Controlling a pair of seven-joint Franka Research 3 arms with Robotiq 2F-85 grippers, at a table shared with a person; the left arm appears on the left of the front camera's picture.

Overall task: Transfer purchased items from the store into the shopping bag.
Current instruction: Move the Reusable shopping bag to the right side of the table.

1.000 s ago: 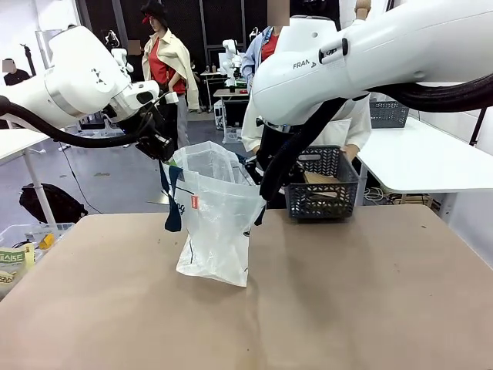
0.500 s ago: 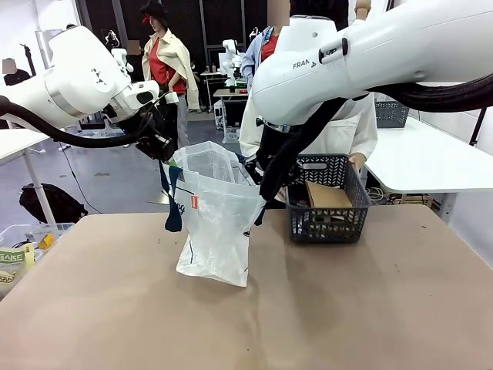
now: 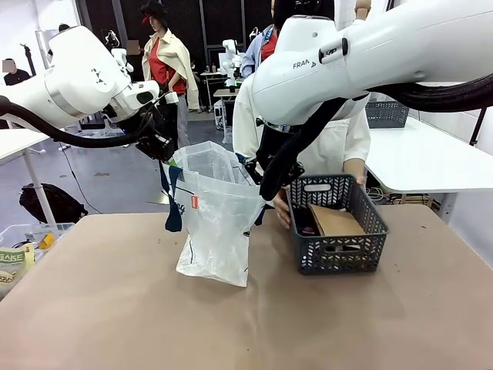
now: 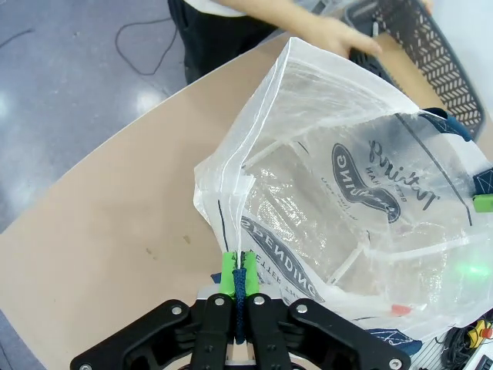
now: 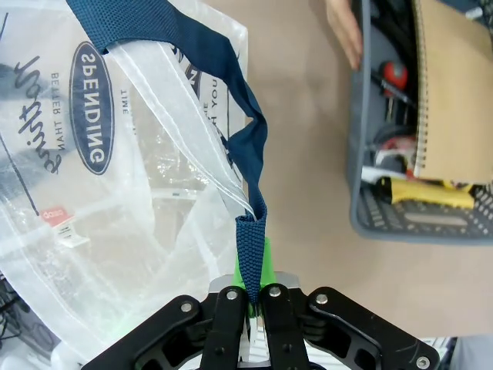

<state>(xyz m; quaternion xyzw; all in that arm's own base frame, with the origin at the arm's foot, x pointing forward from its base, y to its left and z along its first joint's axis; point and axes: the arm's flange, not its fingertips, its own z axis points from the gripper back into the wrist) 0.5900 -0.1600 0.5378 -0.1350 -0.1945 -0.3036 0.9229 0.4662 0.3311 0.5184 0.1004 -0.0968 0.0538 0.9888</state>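
Bag (image 3: 216,223) stands on the table (image 3: 385,324) left of the middle, its bottom resting on the top and its mouth pulled open between the two grippers. The left gripper (image 4: 237,266) is clamped on one navy strap (image 4: 241,297), pads pressed together on the webbing. The right gripper (image 5: 253,254) is clamped on the other strap (image 5: 250,146), which runs up from its pads to the bag's rim.

Just right of the bag sits the basket (image 3: 337,261), dark grey lattice, apart from the bag. In it a brown spiral notebook (image 5: 454,85) lies tilted on top. Under and beside it are a red-and-black thing, a yellow one and some dark items too jumbled to tell. The person's hand (image 3: 282,210) is on the basket's left wall.

On the bag a dark oval logo (image 5: 92,116) reads "SPENDING", with smaller letters beside it that look like "BETTER TIME". Large script lettering shows mirrored through the plastic and I cannot read it. A small red tag (image 3: 194,203) has print too small to read. The right arm (image 3: 370,54) carries letters "FRAN". At the table's left edge a green packet (image 3: 11,256) shows letters ending "AKE".

Against a second ago, the basket has come from the far edge toward the middle and now sits low beside the bag, with the person leaning in after it. Bag and both grippers are where they were.
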